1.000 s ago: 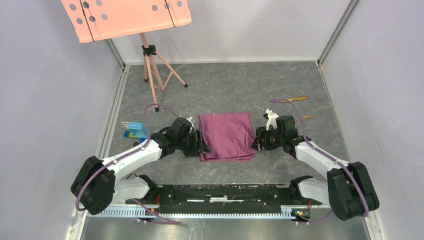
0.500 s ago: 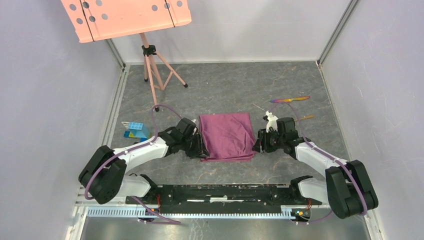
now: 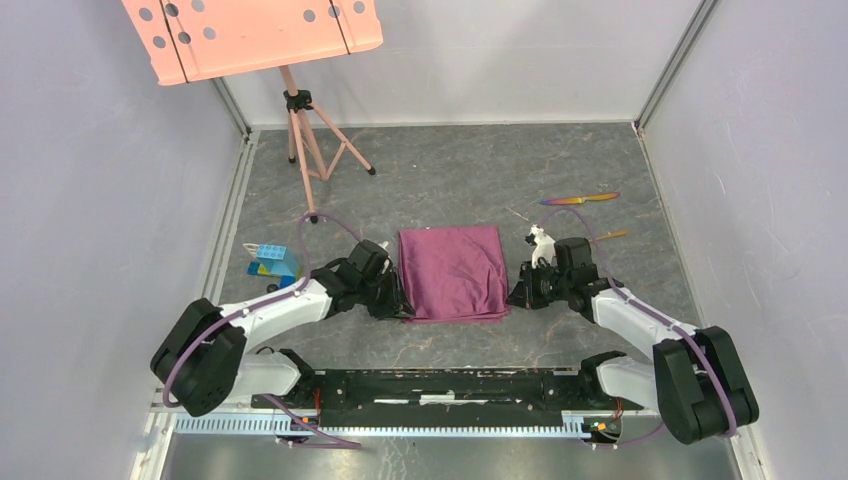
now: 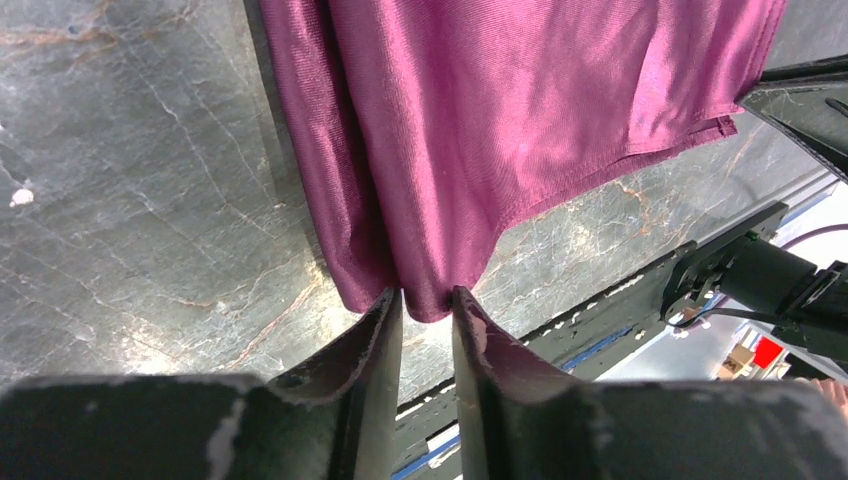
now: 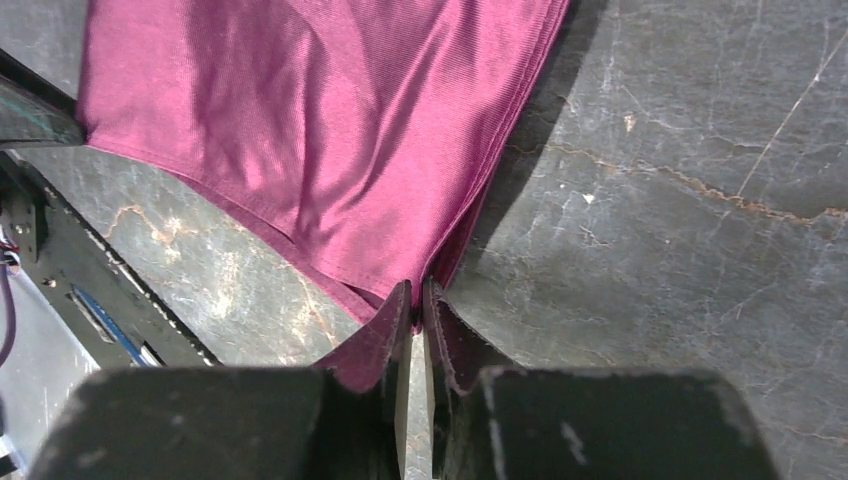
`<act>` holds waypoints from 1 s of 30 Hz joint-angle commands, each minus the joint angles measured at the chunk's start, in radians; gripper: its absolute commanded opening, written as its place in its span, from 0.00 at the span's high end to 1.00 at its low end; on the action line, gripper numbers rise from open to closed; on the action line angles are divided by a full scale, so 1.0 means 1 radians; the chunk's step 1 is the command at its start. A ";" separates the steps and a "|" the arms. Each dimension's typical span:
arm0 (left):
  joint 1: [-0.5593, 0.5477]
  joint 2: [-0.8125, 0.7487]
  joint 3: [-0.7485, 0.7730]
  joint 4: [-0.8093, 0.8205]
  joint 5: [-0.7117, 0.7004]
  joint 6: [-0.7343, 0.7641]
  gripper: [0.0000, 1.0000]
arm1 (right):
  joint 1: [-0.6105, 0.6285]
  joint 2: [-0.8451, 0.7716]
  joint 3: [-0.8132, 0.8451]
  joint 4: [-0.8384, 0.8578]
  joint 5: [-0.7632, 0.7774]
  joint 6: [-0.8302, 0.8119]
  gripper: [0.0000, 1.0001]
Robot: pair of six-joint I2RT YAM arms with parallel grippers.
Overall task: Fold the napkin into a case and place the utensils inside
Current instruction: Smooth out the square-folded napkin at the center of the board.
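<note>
Purple napkin (image 3: 455, 272), near corners nipped by left pincer (image 4: 427, 305) and right pincer (image 5: 418, 300), nearly closed

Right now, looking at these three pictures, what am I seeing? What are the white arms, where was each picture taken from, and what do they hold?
These are two robot arms bolted at the near edge of a grey table. The wide picture comes from a fixed camera above and behind them; each close-up comes from a small camera on one wrist, looking past its fingers. In the middle lies a plum-purple napkin. The left gripper pinches its near left corner, the right gripper its near right corner. Beyond the right arm lie a rainbow knife and a gold spoon, untouched. On the left sits a small blue-and-yellow block; a pink stand is at the back.
</note>
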 commanded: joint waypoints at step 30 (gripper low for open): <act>-0.005 -0.007 -0.029 -0.002 -0.041 0.022 0.75 | -0.002 -0.098 -0.012 -0.104 -0.008 0.040 0.73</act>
